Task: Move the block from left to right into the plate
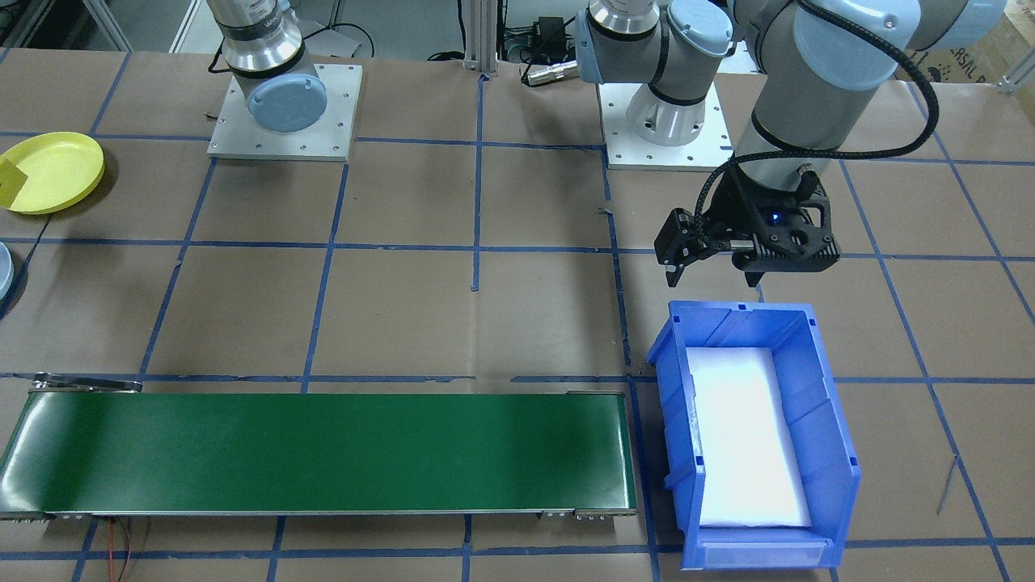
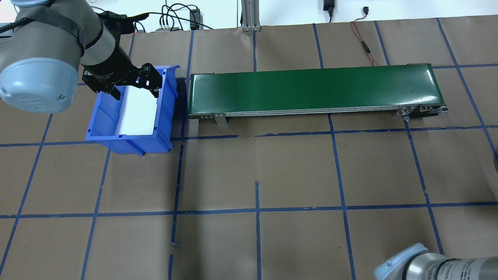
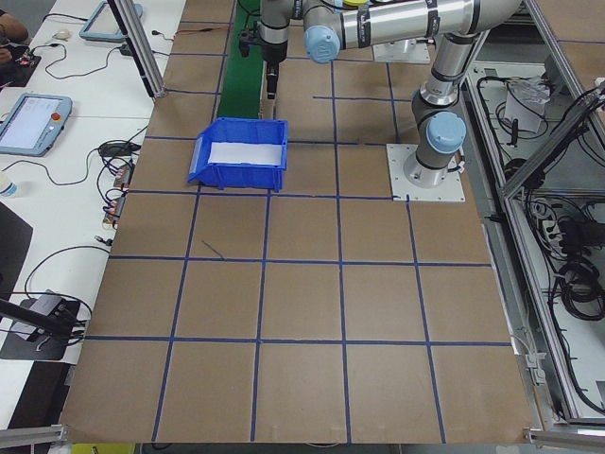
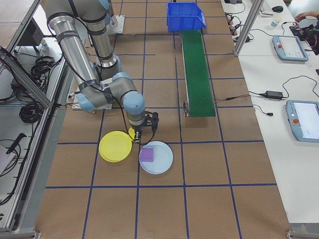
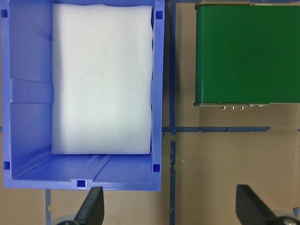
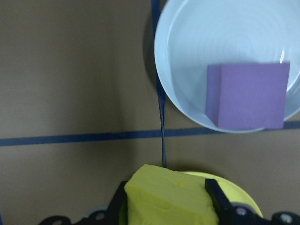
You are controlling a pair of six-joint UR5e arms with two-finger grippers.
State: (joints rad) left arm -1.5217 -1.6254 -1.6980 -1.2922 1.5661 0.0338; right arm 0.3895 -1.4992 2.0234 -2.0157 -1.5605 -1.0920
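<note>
In the right wrist view my right gripper (image 6: 168, 202) is shut on a yellow block (image 6: 164, 194), held well above the rim of a yellow plate (image 6: 243, 196). Beyond it a light blue plate (image 6: 187, 47) holds a purple block (image 6: 248, 96). The exterior right view shows the same gripper (image 4: 141, 140) between the yellow plate (image 4: 108, 148) and the blue plate (image 4: 164, 162). My left gripper (image 1: 713, 281) stands open and holds nothing, hovering over the robot-side end of a blue bin (image 1: 817, 404); its fingertips (image 5: 91, 208) show at the bottom of the left wrist view.
A green conveyor belt (image 2: 315, 87) runs along the table beside the blue bin (image 2: 163, 116), which is lined with white foam (image 2: 136, 112). Brown paper with blue tape lines covers the table. Tablets and cables lie on a side bench in the side views.
</note>
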